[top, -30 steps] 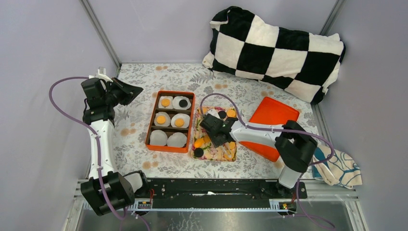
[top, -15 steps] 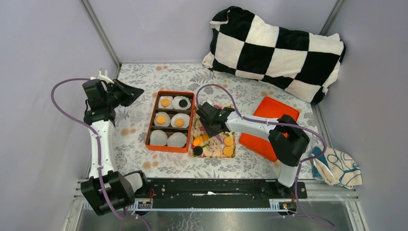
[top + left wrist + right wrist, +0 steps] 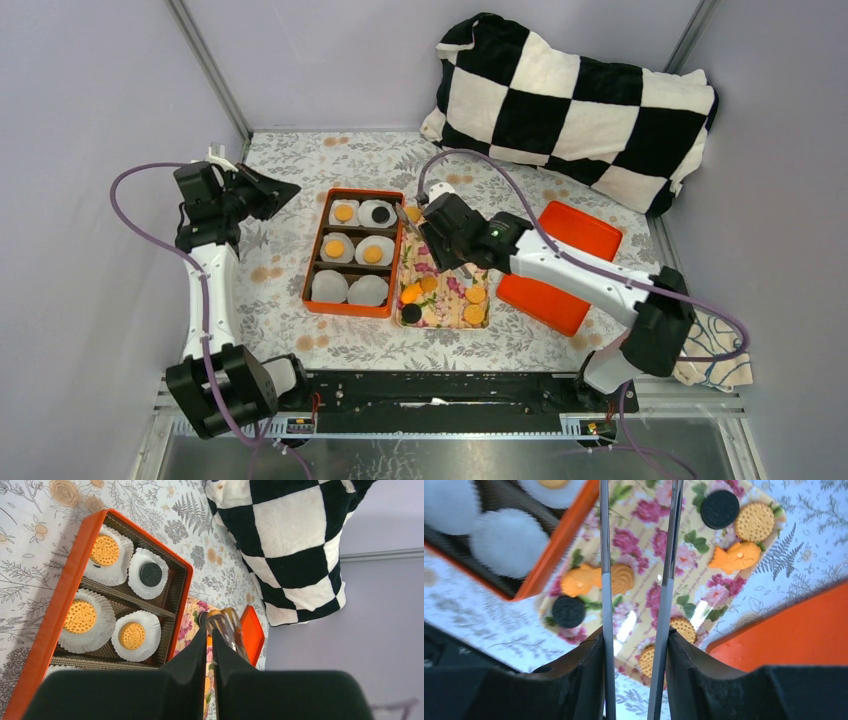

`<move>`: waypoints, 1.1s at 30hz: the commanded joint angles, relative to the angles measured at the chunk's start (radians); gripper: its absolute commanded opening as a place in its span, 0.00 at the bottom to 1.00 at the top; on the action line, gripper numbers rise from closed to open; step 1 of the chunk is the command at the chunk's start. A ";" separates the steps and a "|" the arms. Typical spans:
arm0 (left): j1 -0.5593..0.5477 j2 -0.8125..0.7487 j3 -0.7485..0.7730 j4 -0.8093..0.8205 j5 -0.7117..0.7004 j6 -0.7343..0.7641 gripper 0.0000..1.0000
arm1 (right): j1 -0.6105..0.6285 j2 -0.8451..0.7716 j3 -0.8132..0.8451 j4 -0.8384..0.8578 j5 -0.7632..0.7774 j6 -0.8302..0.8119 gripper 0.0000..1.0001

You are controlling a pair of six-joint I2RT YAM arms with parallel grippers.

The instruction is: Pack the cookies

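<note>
Several cookies lie on the floral tray (image 3: pixel 447 300): golden rounds (image 3: pixel 754 521), black ones (image 3: pixel 720 508) and fish shapes (image 3: pixel 735 556). The orange box (image 3: pixel 312 262) holds white paper cups. Golden cookies (image 3: pixel 334 247) sit in three cups, a black one (image 3: pixel 380 213) in a fourth, and the two near cups (image 3: pixel 329 287) are empty. My right gripper (image 3: pixel 636 635) hovers over the tray's far end by the box's right wall, shut on metal tongs (image 3: pixel 605 555). The tong tips are out of the wrist view. My left gripper (image 3: pixel 209 632) hangs left of the box, jaws nearly touching, empty.
An orange lid (image 3: pixel 575 235) lies right of the tray. A black-and-white checked pillow (image 3: pixel 575 95) fills the back right corner. A patterned cloth (image 3: pixel 710 350) sits at the right edge, beyond the right arm's base. Grey walls close the sides.
The right arm has risen higher over the tray, uncovering the tray's cookies. The left arm has hardly moved.
</note>
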 commanded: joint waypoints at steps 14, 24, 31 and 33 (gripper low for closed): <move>0.103 0.106 0.184 0.003 -0.035 -0.063 0.11 | 0.282 0.193 0.318 -0.018 -0.230 -0.071 0.00; 0.114 0.107 0.141 0.003 -0.013 -0.031 0.11 | 0.298 0.358 0.421 -0.019 -0.208 -0.128 0.15; 0.119 0.107 0.146 0.004 -0.007 -0.021 0.12 | 0.298 0.416 0.483 -0.022 -0.148 -0.144 0.40; 0.120 0.106 0.145 0.004 -0.003 -0.016 0.13 | 0.298 0.418 0.490 -0.024 -0.126 -0.141 0.45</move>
